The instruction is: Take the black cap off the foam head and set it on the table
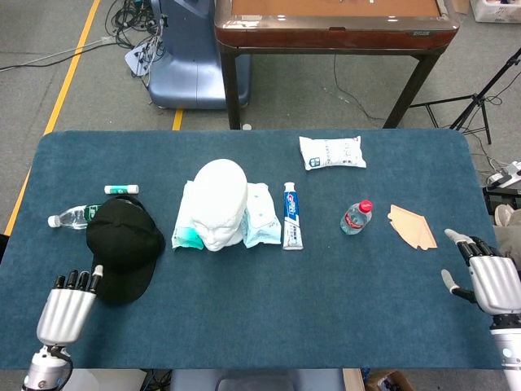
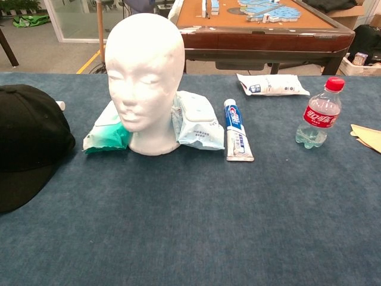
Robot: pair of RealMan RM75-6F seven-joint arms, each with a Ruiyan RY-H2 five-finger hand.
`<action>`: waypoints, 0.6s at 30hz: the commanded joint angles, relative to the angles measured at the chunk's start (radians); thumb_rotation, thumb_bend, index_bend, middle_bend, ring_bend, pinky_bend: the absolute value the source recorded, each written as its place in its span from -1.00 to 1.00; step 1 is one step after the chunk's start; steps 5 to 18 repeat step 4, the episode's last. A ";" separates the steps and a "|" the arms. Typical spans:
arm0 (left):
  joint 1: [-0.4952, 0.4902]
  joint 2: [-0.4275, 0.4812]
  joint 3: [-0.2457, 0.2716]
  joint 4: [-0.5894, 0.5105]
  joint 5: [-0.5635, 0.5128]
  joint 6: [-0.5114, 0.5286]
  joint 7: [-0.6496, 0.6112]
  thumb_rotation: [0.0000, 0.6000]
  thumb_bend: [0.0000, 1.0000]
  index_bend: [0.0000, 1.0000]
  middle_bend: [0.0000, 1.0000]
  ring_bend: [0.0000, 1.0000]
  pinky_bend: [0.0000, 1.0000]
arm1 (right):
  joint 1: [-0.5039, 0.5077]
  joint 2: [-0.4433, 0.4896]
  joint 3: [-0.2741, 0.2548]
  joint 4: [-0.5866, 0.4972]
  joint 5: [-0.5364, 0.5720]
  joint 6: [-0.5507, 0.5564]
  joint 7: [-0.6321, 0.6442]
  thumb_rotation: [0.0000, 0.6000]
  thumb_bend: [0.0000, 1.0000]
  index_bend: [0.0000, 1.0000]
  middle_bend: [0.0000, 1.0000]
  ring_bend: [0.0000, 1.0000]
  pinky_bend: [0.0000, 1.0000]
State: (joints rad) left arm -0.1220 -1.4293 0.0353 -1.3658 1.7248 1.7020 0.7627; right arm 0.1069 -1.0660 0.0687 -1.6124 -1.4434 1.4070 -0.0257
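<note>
The black cap [image 1: 124, 248] lies flat on the blue table [image 1: 269, 309], left of the bare white foam head [image 1: 220, 204]. In the chest view the cap [image 2: 27, 152] fills the left edge and the foam head [image 2: 143, 77] stands upright. My left hand [image 1: 67, 297] hovers near the table's front left corner, just left of the cap's brim, fingers apart and holding nothing. My right hand [image 1: 488, 277] hovers at the far right edge, fingers spread and empty. Neither hand shows in the chest view.
Wet-wipe packs [image 1: 262, 216] flank the foam head. A toothpaste tube [image 1: 291, 216], a small cola bottle [image 1: 355, 217], a white pouch [image 1: 331, 152] and tan paper [image 1: 412, 226] lie to the right. A clear bottle [image 1: 69, 218] and a small tube [image 1: 120, 189] lie behind the cap.
</note>
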 commanded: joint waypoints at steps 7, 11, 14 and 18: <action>0.029 0.024 -0.032 -0.013 -0.058 0.009 -0.199 1.00 -0.39 -0.15 0.07 -0.13 0.22 | 0.000 -0.004 0.002 -0.001 0.005 0.000 -0.010 1.00 -0.28 -0.66 -0.48 -0.58 -0.33; 0.029 0.024 -0.032 -0.013 -0.058 0.009 -0.199 1.00 -0.39 -0.15 0.07 -0.13 0.22 | 0.000 -0.004 0.002 -0.001 0.005 0.000 -0.010 1.00 -0.28 -0.66 -0.48 -0.58 -0.33; 0.029 0.024 -0.032 -0.013 -0.058 0.009 -0.199 1.00 -0.39 -0.15 0.07 -0.13 0.22 | 0.000 -0.004 0.002 -0.001 0.005 0.000 -0.010 1.00 -0.28 -0.66 -0.48 -0.58 -0.33; 0.029 0.024 -0.032 -0.013 -0.058 0.009 -0.199 1.00 -0.39 -0.15 0.07 -0.13 0.22 | 0.000 -0.004 0.002 -0.001 0.005 0.000 -0.010 1.00 -0.28 -0.66 -0.48 -0.58 -0.33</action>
